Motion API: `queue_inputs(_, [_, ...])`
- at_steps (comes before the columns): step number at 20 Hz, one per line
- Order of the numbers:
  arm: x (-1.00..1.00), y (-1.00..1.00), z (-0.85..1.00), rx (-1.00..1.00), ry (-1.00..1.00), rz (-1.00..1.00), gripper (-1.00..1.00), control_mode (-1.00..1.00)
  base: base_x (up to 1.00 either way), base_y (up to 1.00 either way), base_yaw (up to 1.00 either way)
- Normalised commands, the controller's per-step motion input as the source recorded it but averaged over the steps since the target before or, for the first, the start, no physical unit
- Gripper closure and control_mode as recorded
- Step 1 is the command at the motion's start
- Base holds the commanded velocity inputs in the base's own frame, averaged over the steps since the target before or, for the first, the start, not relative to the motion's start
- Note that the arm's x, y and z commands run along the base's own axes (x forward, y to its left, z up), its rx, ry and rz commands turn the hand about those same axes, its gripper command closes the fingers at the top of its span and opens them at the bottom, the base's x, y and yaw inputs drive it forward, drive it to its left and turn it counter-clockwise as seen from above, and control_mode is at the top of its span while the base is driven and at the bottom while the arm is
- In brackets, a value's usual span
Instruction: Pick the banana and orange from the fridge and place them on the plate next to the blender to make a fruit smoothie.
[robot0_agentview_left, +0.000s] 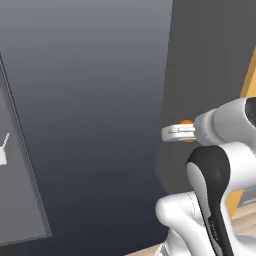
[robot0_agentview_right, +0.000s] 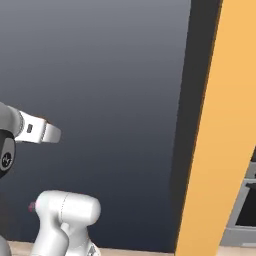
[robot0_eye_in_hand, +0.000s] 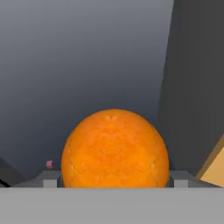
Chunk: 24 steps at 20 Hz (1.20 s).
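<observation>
Gripping one orange (robot0_eye_in_hand: 114, 148), the gripper (robot0_eye_in_hand: 114, 180) faces grey panels

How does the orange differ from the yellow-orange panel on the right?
The orange is round and mottled bright orange; the panel is flat, plain and paler. The orange sits gripped between the fingers; the panel stands apart at the picture's edge. Both are warm orange in tone.
</observation>
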Motion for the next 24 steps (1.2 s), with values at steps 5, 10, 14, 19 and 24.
queue_inputs(5, [0.00,0.00,0.00,0.00,0.00,0.00,1.00,1.00,-0.17,-0.01,-0.79])
queue_inputs(10, [0.00,0.00,0.00,0.00,0.00,0.00,1.00,1.00,-0.11,0.00,-0.85])
queue_inputs(14, [0.00,0.00,0.00,0.00,0.00,0.00,1.00,1.00,-0.06,0.00,-0.87])
queue_inputs(19, [0.00,0.00,0.00,0.00,0.00,0.00,1.00,1.00,0.00,0.00,-0.86])
queue_inputs(24, [0.00,0.00,0.00,0.00,0.00,0.00,1.00,1.00,0.31,0.00,-0.70])
